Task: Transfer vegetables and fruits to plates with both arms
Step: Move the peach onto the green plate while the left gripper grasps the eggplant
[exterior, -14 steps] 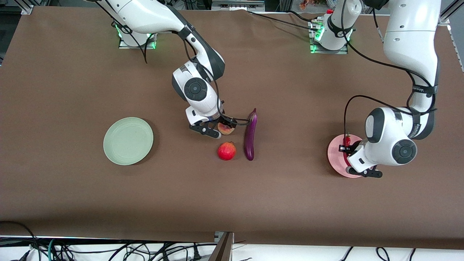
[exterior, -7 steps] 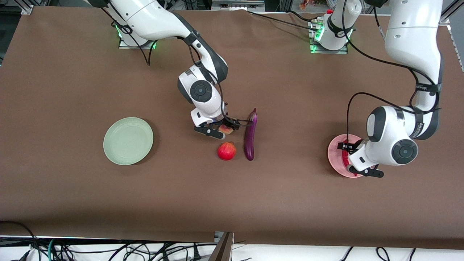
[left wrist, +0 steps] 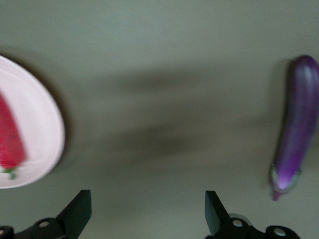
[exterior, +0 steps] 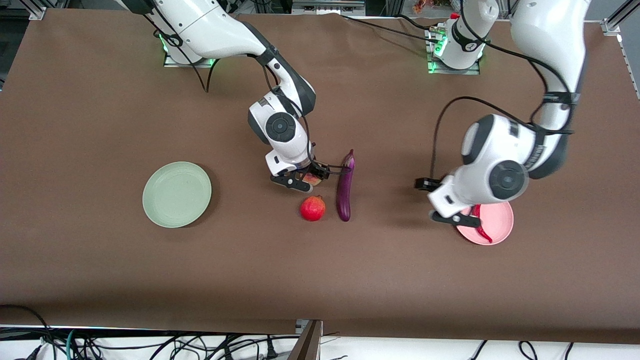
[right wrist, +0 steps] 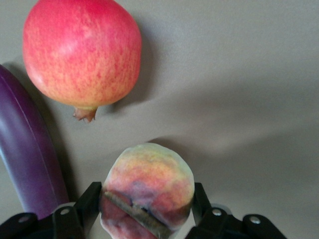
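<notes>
The chili pepper (exterior: 481,229) lies on the pink plate (exterior: 500,225), one transfer done; the left gripper (exterior: 440,200), fingers apart, hangs beside it; the right gripper (exterior: 304,177) clamps the peach (right wrist: 147,191), seemingly still on the table; pomegranate (exterior: 313,208) and eggplant (exterior: 345,186) wait, green plate (exterior: 176,194) bare

White jointed arms (exterior: 500,165), grey joints, black cables

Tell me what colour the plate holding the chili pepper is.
Pink. The plate with the red chili pepper on it shows best in the front view.
</notes>
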You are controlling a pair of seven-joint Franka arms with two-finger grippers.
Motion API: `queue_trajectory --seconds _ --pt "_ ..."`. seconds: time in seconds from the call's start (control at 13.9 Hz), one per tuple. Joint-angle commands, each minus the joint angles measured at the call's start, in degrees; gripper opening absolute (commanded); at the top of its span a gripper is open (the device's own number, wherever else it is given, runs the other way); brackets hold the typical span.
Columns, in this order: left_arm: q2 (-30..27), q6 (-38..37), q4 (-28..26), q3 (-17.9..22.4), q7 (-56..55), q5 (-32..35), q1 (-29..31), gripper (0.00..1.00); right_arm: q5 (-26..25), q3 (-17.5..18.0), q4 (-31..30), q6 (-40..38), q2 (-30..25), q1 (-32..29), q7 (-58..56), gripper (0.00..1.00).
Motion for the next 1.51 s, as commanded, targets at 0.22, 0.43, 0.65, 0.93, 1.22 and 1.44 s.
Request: queue_trajectory --seconds 0.22,0.43,0.65,0.93,1.22,1.44 --pt "2.3 2.8 -0.5 -1.8 -4.0 -2.8 -5.2 1.0 -0.3 -2.7 1.0 -15.8 -8.0 -4.3 -9.1 0.14" --pt "5.5 10.6 -0.8 -1.7 -11.0 -4.8 -9.7 1.0 -0.8 -6.5 0.4 -29.0 -13.0 -10.1 -26.0 0.15" --pt "9.8 21.5 -0.9 -1.6 -16.2 -4.4 -13.6 1.0 -0.9 -17.8 -1.3 -33.2 -15.3 -10.1 -44.0 0.18" --pt "13.5 28.3 -0.6 -1.1 -20.1 -3.9 -15.9 0.79 -0.3 -26.3 -8.8 -26.0 -15.1 -10.6 -58.1 0.34" --pt "14.0 28.2 -0.9 -1.1 -20.2 -3.2 -15.7 0.25 0.3 -26.3 -15.3 -16.7 -14.4 -12.4 -58.1 0.65" --pt "11.6 25.7 -0.6 -1.1 -20.5 -3.3 -13.7 0.0 1.0 -26.2 -15.0 -16.1 -13.8 -13.9 -58.2 0.99"
